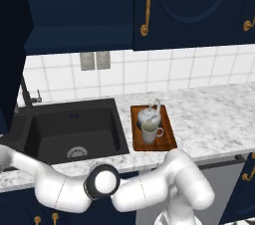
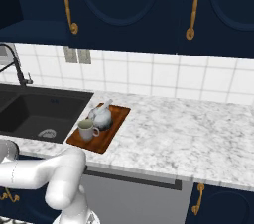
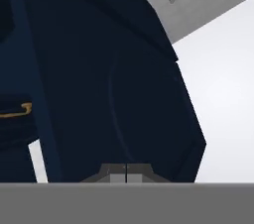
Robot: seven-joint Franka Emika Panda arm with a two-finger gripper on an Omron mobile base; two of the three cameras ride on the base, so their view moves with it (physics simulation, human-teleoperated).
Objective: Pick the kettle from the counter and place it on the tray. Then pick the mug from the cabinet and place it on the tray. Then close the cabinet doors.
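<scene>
right now the tray is lying on the counter just beside the black sink, and both vessels are sitting on it. the kettle is standing toward the back end of the board, nearer the tiled wall, with its arched handle up. the mug is standing just in front of it, close enough that the two look like they are touching, its loop handle pointing to the right in the left base view. from the right base view the same pair is showing: the kettle behind, the mug in front, the tray next to the sink on the counter.

overhead, the cabinet doors with gold handles are hanging flat and look closed on the right; at the far left a dark navy panel is standing out at an angle from the cabinet.

the arm is reaching low and off to the left. in the hand view the gripper is sitting pinched together, its two tips meeting with nothing between them, right up against a navy door panel with a raised arched moulding; whether the tips are touching it i cannot tell. a gold handle is showing at the left edge.
</scene>
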